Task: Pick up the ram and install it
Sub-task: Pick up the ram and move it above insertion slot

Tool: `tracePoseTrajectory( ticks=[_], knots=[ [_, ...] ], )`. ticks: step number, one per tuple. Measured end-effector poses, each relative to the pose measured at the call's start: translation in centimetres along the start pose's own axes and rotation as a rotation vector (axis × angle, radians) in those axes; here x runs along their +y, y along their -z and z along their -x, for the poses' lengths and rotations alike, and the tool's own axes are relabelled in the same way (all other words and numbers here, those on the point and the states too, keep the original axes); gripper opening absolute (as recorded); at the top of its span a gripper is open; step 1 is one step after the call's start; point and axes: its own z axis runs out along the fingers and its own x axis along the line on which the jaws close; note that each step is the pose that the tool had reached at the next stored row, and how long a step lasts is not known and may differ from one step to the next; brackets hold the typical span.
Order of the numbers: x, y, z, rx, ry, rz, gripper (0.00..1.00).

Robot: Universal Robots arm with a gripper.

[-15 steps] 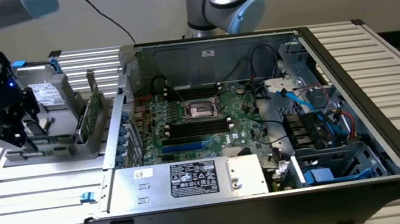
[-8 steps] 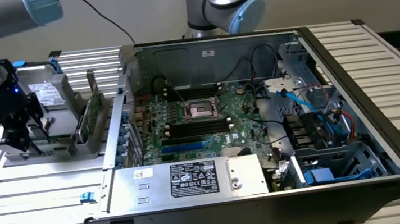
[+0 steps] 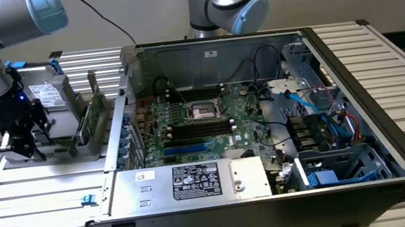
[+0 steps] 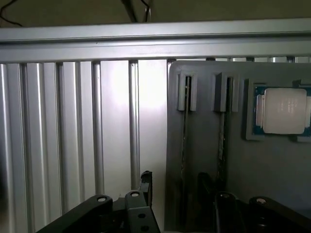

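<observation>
Hovering gripper (image 3: 21,146): at the end of the grey holder (image 4: 204,111) on the ext view's left, just beside the PC case (image 3: 387,127); holds nothing; can't tell if it touches the holder.
Fingers (image 4: 141,187): spread wide apart, nothing between the pads.
Ram (image 4: 185,145): not yet picked up. It stands on edge in the holder slot nearest the holder's outer edge, w/ only the thin top edge seen in the wrist view.
Ram vs fingers: the stick lies ahead of the fingertips and its line falls within the gap between them. In the ext view it sits toward the case side of the gripper.
Long axis: runs along its slot, roughly in line w/ the way the fingers point, so the jaws look set to close across the thin faces (judgement).
2nd stick (image 4: 222,141): in the neighbouring slot, parallel to the first and apart from it.
Holder contents: two sticks, plus the processor chip (image 4: 284,110) flat in its own recess beyond the 2nd slot.
Case contents: motherboard (image 3: 221,140); its black slots (image 3: 200,128) look empty.
Task state: pick not begun, install not begun.
</observation>
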Motion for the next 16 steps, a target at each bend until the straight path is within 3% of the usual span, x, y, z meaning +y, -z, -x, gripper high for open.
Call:
tracePoseTrajectory(
  ticks=[16],
  knots=[
    [0.37,-1.39,0.6,-0.0034,0.0,0.0,0.51]
  ],
)
